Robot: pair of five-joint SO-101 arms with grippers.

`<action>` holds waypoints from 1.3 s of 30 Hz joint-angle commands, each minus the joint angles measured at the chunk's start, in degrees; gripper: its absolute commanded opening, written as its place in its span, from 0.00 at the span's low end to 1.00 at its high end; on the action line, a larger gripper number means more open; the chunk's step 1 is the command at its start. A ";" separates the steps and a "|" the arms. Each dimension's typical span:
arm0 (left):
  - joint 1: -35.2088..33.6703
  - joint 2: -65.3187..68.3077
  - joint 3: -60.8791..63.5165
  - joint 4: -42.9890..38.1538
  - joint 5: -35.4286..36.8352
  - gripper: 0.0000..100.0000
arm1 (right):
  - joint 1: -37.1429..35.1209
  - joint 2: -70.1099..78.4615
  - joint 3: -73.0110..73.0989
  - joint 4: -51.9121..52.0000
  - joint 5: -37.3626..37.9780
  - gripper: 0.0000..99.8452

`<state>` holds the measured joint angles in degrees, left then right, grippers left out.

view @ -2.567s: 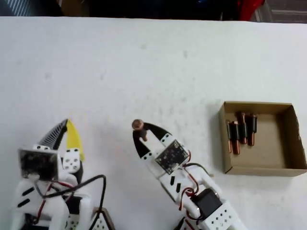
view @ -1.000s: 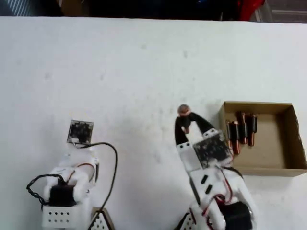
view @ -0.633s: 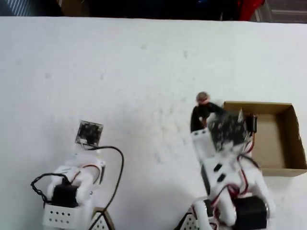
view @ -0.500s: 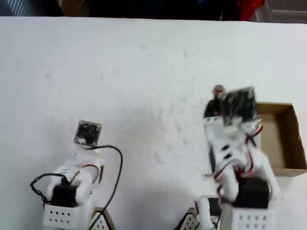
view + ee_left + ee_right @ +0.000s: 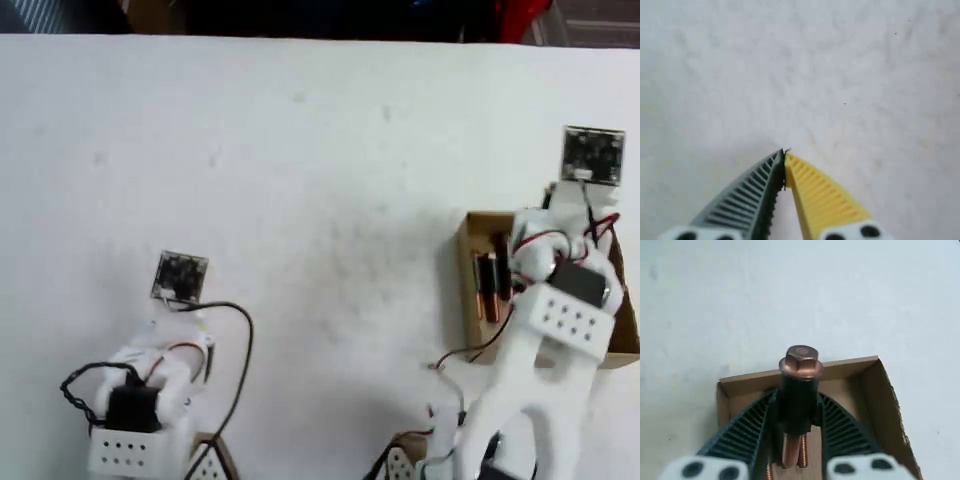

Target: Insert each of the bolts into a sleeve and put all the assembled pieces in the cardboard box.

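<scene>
Up above the cardboard box [image 5: 850, 367], the right gripper [image 5: 797, 394] pinches a black cylindrical sleeve [image 5: 796, 407] with a copper hex-head bolt [image 5: 800, 361] in it. Other sleeved bolts [image 5: 489, 287] lie inside the box. Over the white table [image 5: 840, 75], the left gripper [image 5: 785, 157] has its ridged fingers pressed together.

The high view hangs well above the white table [image 5: 300, 150] and looks down at an angle, with the arm bases at its near edge. Each wrist camera is a small square black board, one [image 5: 180, 277] on the left arm and another [image 5: 593, 155] on the right, and it looks along its own end effector. The left sits close over bare table behind the grey-and-yellow end effector [image 5: 784, 155]. The right looks past the dark ribbed end effector [image 5: 796, 396] and the copper bolt in its black sleeve [image 5: 799, 385] into the open brown cardboard box [image 5: 877, 395] — the same box [image 5: 466, 290] seen from above.
</scene>
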<state>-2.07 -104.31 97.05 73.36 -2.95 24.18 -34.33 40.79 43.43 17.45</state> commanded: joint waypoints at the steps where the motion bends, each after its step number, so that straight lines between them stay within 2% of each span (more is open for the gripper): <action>1: -0.48 -0.31 -0.09 0.44 -0.44 0.02 | 4.62 5.85 -4.04 -5.93 2.29 0.02; 5: -0.48 -0.31 -0.09 0.44 -0.44 0.02 | 7.60 14.02 -4.04 -9.71 8.97 0.02; 10: -0.48 -0.31 -0.09 0.44 -0.44 0.02 | 10.07 24.31 -7.30 -11.74 11.52 0.02; 20: -0.40 -0.31 -0.09 0.44 -0.44 0.02 | 10.15 43.82 -15.65 -11.47 14.86 0.02; 25: -0.40 -0.31 -0.09 0.44 -0.44 0.02 | 9.71 45.14 -17.67 -5.05 18.81 0.02; 32: -0.40 -0.31 -0.09 0.44 -0.44 0.02 | 9.71 45.14 -22.24 2.51 18.90 0.17; 39: -0.40 -0.31 -0.09 0.44 -0.44 0.02 | 9.63 45.05 -29.10 9.36 18.90 0.14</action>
<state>-2.07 -104.31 97.05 73.36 -2.95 33.93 11.38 16.79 50.11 35.74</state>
